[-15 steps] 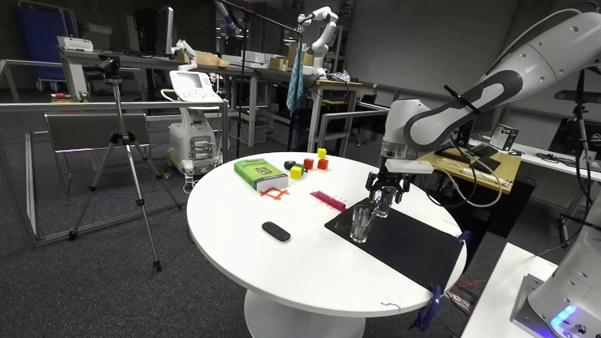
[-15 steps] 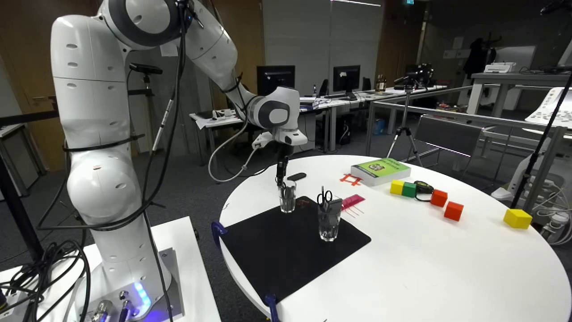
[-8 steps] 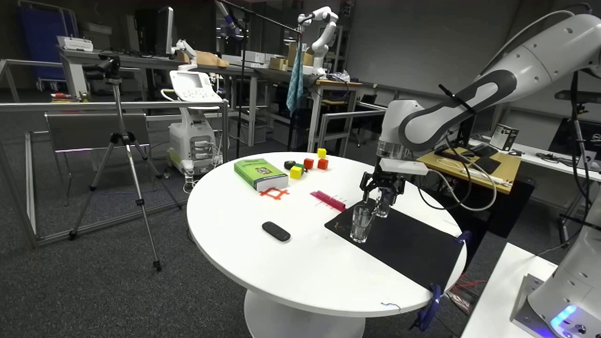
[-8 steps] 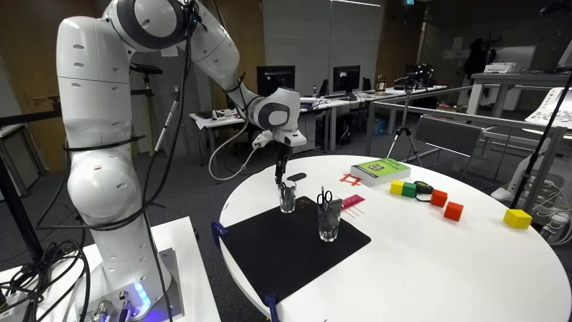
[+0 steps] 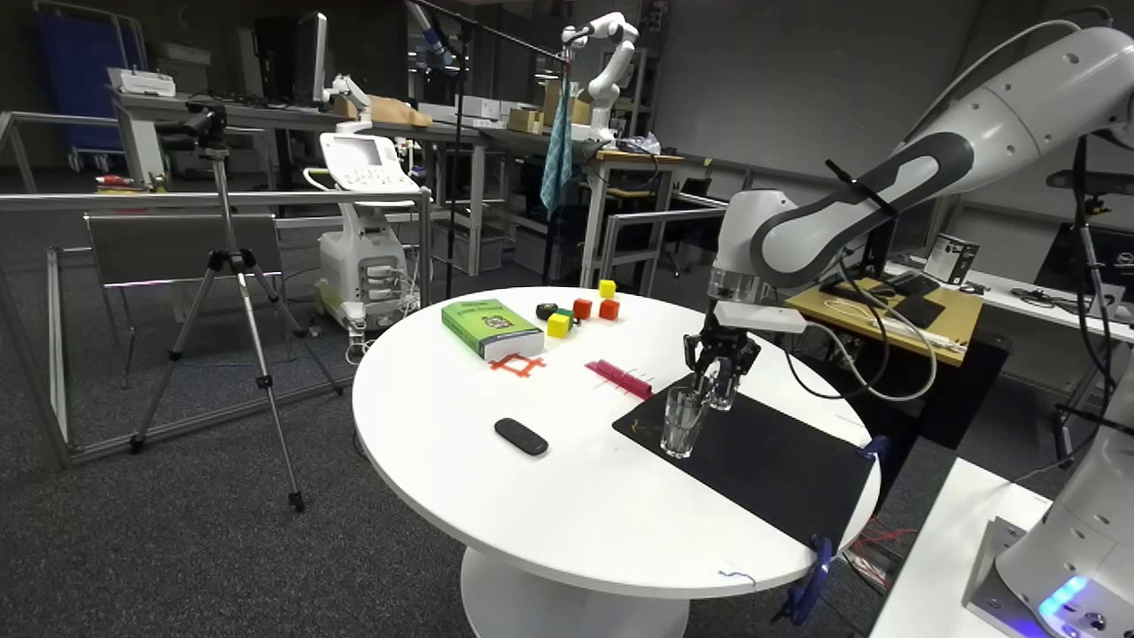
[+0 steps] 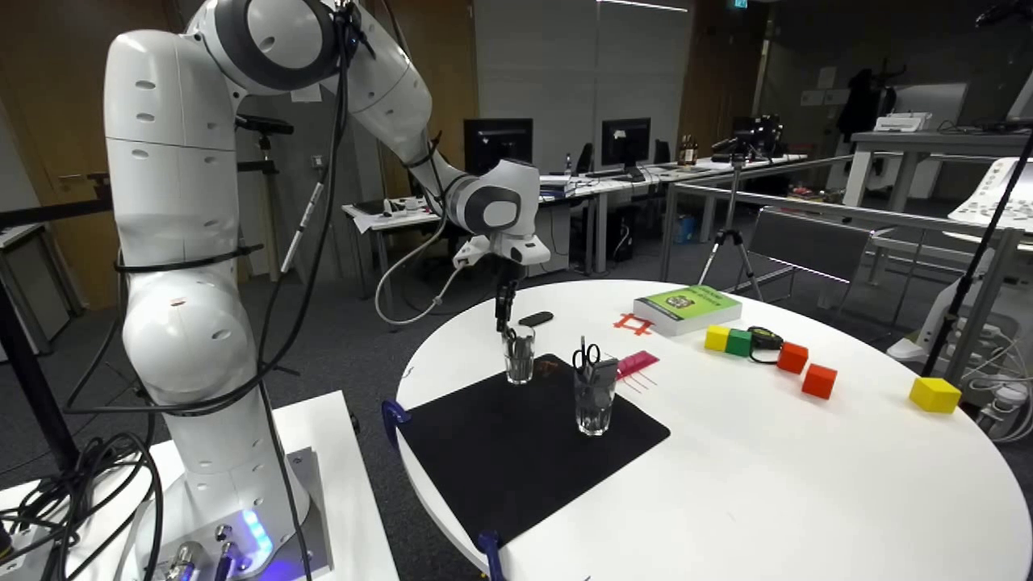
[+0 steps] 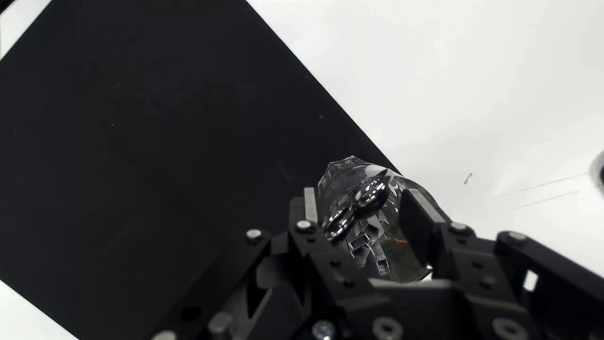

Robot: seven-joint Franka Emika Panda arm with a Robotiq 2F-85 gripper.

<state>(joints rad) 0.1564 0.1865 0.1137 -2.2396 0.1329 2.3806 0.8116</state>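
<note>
White plastic shells the robot arm (image 6: 177,242) rising at the left from where I stand. Right of it, a blue clamp (image 6: 395,413) pinches the edge of the round table (image 6: 775,460), pinning down a black mat (image 6: 516,452). Near the mat's far corner the gripper (image 7: 362,198) points downward, its fingers partly spread on either side of the handles of a pair of scissors (image 7: 355,207); I see a gap beside each finger, so nothing looks held. Those scissors stand in a clear glass (image 6: 519,361), upright on the mat close to its edge, handles showing at the rim. I'd judge the lining-up done and the grip not yet made: the scissors are in the glass, not lifted at all. A dark remote-like object (image 6: 536,319) lies beyond. Farther right, a second glass (image 6: 594,415) stands on the mat too, holding black-handled scissors (image 6: 585,357) and something grey (image 6: 601,373), well apart from the gripper. Then come a pink strip (image 6: 637,363), a red frame (image 6: 633,323), a green book (image 6: 688,309), a yellow cube (image 6: 716,337) beside a green cube (image 6: 738,342), a black corded thing (image 6: 764,339), two red cubes (image 6: 792,357) and, rightmost, a lone yellow block (image 6: 935,395).
</note>
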